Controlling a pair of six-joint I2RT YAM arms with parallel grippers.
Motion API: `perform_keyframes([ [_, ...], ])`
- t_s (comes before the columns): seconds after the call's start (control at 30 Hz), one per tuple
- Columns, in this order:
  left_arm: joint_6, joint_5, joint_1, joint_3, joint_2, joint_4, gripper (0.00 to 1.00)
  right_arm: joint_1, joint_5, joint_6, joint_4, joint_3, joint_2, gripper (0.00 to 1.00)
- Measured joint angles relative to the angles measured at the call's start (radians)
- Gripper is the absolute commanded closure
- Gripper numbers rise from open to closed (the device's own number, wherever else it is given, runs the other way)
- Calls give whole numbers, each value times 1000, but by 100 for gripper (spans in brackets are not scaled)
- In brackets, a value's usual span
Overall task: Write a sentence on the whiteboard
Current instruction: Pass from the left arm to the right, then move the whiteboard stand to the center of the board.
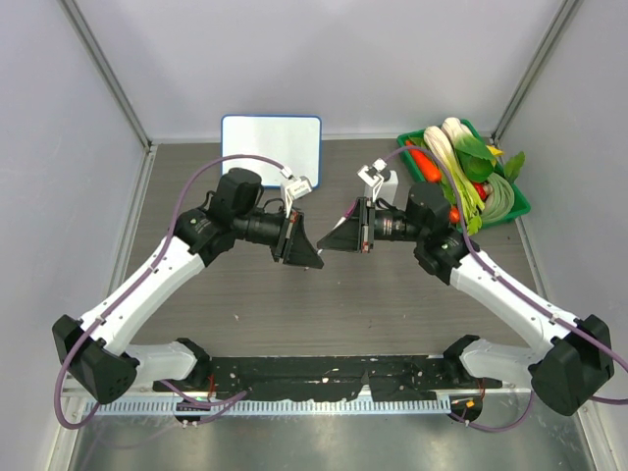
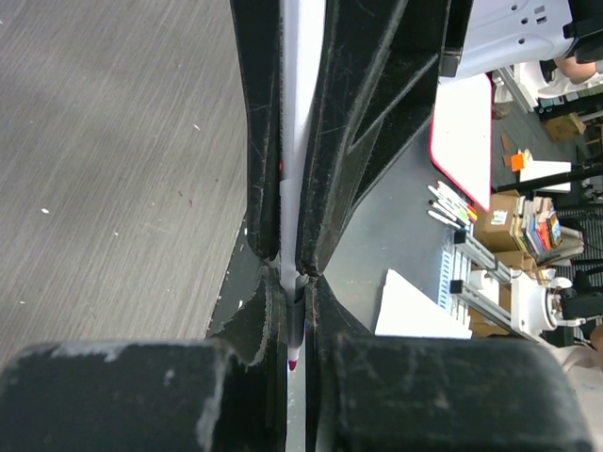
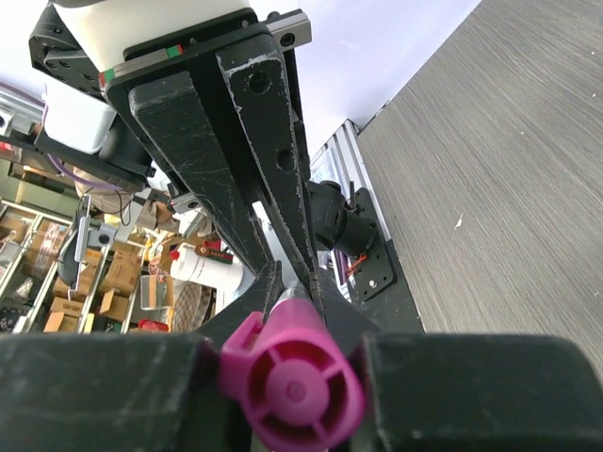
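The left gripper (image 1: 312,260) is clenched on a white pen (image 2: 290,169), whose magenta tip seems to point back toward its own wrist. The right gripper (image 1: 329,245) is clamped on the pen's white body. Uncapping looks done. The whiteboard (image 1: 272,143) stands blank at the table's (image 1: 392,304) far edge, well apart from both grippers. Next, the tip likely needs turning outward and carrying there.
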Motion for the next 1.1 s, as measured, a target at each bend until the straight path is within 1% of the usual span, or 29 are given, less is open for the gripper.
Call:
perform_keyframes([
  [0.07,0,-1,0,0,0,2,98,0,-2,3,2,-2,0,98],
  [0.13,0,-2,0,-2,0,3,75,0,0,3,5,-5,0,99],
  [0.17,2,-5,0,-2,0,3,60,0,1,3,5,-5,0,99],
  [0.23,5,-21,0,-3,-1,3,34,0,14,-4,2,-6,-1,99],
  [0.27,2,-30,0,-4,-2,3,23,0,21,-10,-4,-6,-1,99],
  [0.37,-3,-87,0,-15,-18,9,3,0,60,-32,-42,-6,-3,98],
  [0.4,-5,-109,1,-26,-31,15,0,0,76,-43,-61,-6,-5,99],
  [0.53,-39,-199,21,-79,-90,53,0,0,147,-92,-140,-5,-15,99],
  [0.7,-105,-287,109,-126,-115,113,0,-3,274,-151,-260,-1,-25,99],
  [0.77,-138,-319,166,-143,-106,129,0,-9,320,-166,-298,-1,-26,99],
  [0.9,-179,-391,233,-161,-68,132,0,-46,394,-180,-351,-1,-26,99],
  [1.1,-185,-544,254,-154,50,107,0,-124,425,-196,-382,-1,-26,99],
])
